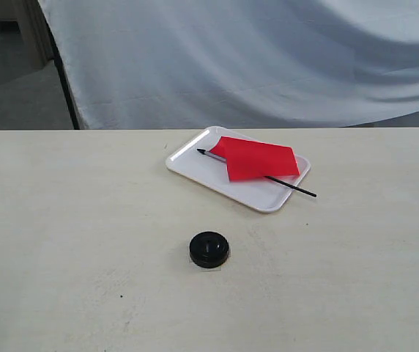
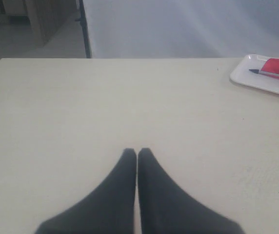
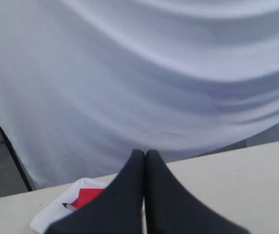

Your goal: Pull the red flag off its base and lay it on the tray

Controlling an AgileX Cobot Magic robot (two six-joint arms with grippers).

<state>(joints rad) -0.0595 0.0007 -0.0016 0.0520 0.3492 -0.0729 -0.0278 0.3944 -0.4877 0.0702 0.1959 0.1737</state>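
Just one red flag flat on one tray; one base apart.

On my feeds I count one red flag, one tray, one base and one table. Two end effectors show: the left end effector and the right end effector. One white drape.

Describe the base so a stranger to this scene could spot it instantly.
Start at the pale table in front of the white curtain. Nearer the camera than the white tray holding the red flag, the base sits alone on the tabletop. Unlike the flat white tray, it is a small, glossy, black round disc.
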